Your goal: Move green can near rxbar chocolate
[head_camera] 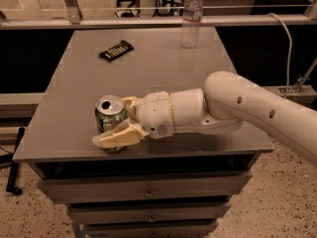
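Closing fingers on green can (110, 117) at table (163, 73) front, rxbar chocolate (116, 50) well apart

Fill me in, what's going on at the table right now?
The gripper is at the table's near left edge, closing on the upright can, which stands on the table. The rxbar lies well apart at the back left, so the move is not yet done. A bottle stands at the back edge.
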Controlling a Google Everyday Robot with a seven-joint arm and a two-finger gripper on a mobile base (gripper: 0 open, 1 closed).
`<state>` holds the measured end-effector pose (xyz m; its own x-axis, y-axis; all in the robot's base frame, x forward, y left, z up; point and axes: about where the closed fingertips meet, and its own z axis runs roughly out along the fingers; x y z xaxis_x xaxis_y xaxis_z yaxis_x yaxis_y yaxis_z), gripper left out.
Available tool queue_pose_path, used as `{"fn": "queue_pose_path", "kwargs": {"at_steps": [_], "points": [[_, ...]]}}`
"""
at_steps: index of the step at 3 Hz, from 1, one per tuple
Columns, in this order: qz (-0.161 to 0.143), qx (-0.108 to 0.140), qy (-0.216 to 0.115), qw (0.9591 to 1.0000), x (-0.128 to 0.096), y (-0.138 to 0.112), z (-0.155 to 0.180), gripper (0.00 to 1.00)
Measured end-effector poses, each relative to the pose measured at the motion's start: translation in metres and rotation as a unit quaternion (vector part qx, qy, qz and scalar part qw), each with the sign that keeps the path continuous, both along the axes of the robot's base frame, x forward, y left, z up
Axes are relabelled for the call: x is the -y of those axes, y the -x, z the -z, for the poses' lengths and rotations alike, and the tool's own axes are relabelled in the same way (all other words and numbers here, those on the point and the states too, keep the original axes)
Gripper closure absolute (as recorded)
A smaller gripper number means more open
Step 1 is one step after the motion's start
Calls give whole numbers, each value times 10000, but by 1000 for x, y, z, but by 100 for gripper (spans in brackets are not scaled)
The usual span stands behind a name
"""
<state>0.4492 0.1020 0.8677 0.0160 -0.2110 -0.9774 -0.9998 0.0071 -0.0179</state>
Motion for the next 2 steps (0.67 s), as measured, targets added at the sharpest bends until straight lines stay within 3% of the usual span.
{"fn": "queue_pose_path", "kwargs": {"at_steps": [1,2], "points": [[322,237,150,9991,32,-25,-10,85],[683,634,477,9945,80,-56,-35,100]]}}
